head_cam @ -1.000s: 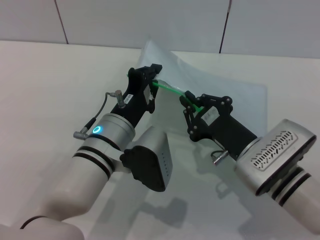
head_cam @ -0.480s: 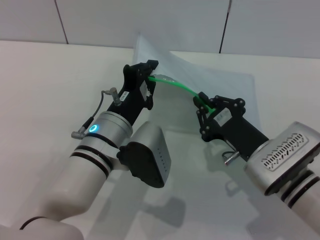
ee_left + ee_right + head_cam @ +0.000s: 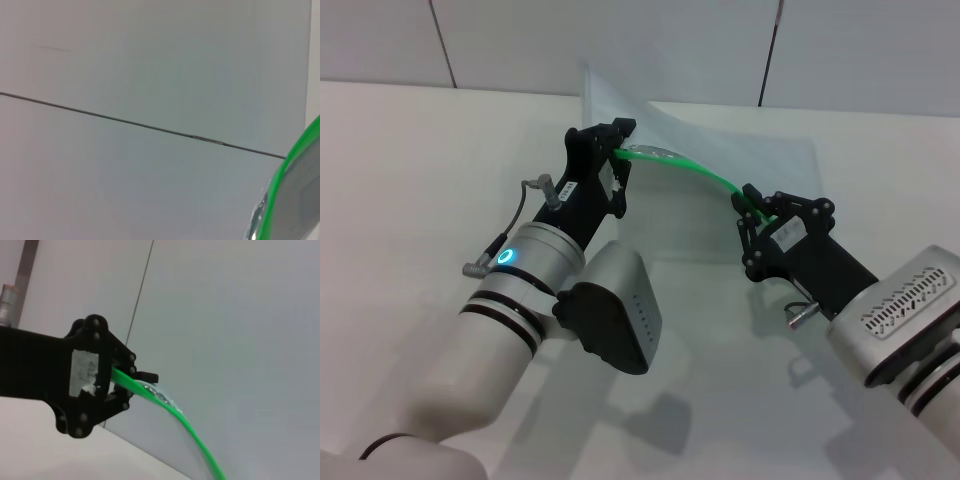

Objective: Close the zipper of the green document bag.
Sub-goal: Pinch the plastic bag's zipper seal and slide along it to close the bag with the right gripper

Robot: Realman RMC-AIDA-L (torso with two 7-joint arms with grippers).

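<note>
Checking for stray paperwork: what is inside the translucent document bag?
The translucent pale document bag with a green zipper shows nothing inside where visible. Left gripper and right gripper hide its ends.

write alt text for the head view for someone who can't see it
Two black grippers hold the bright green zipper of a translucent pale document bag lifted off a white table: the left gripper is shut on one end, the right gripper is shut on it farther along, and the strip arcs between them.

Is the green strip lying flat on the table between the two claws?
No, in the head view the zipper arches up in the air between the left gripper and the right gripper, above the table.
</note>
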